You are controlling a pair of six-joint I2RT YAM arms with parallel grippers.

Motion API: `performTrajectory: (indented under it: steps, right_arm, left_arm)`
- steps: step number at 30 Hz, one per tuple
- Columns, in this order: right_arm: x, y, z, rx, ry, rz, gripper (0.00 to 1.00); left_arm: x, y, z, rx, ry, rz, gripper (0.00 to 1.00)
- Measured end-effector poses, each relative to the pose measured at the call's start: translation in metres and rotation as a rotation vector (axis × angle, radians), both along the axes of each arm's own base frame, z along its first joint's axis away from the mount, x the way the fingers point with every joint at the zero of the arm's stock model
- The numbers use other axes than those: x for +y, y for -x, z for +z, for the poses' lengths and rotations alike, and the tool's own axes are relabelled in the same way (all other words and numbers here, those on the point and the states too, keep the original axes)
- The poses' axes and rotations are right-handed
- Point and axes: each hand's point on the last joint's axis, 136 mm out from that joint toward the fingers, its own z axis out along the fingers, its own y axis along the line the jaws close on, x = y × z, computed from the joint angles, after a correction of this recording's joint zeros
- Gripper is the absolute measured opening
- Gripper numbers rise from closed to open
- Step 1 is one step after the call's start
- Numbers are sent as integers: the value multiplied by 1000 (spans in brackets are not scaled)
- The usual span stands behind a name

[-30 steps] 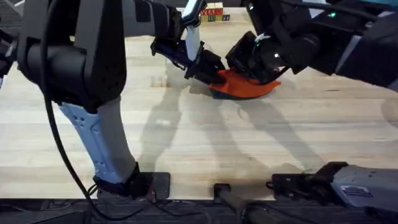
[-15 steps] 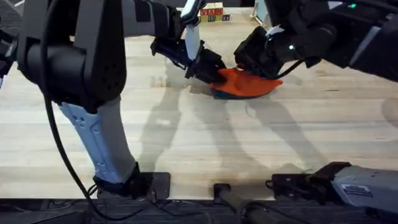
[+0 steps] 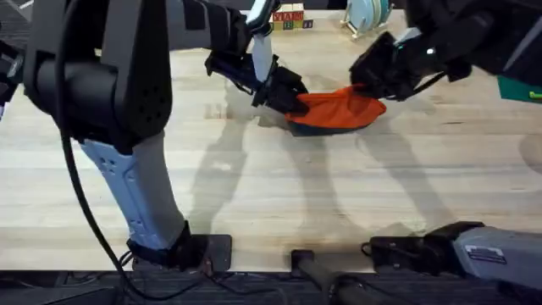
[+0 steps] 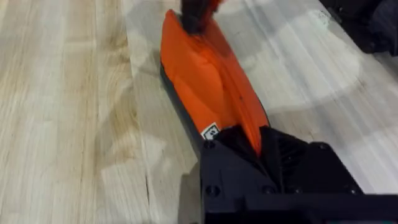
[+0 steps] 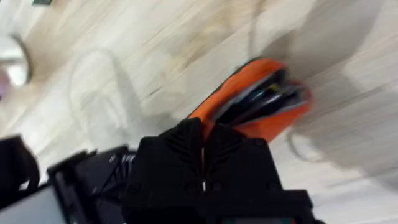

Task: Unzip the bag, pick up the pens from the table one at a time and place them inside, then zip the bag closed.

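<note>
The orange bag (image 3: 337, 110) with its navy base lies on the table (image 3: 254, 186) at the back centre. My left gripper (image 3: 285, 95) is shut on the bag's left end; in the left wrist view the orange fabric (image 4: 205, 87) runs away from its fingers (image 4: 273, 155). My right gripper (image 3: 383, 78) is at the bag's right end, shut on the top edge of the bag (image 5: 261, 124). There the bag's mouth gapes, and slim dark and grey pens (image 5: 268, 94) lie inside.
Small coloured blocks (image 3: 288, 19) and a round teal-and-white object (image 3: 369, 12) stand at the table's back edge. A green mat (image 3: 518, 88) shows at the right edge. The near half of the worktop is bare wood between both arm bases.
My right gripper has slid rightward from over the bag's middle to its right end, drawing the top fabric that way. The left gripper has held still on the left end.
</note>
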Motion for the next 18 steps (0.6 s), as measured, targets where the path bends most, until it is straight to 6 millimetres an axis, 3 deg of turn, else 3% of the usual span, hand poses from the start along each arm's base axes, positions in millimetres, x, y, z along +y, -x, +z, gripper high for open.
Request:
performTrajectory:
  steps: [10,18]
  right_arm:
    - [-64,-11,-1,2,55,-132,31]
    - [-84,-10,-3,23,10,-183,31]
  left_arm:
    - [0,1,0,3,0,-1,43]
    - [-4,2,1,-1,7,-10,43]
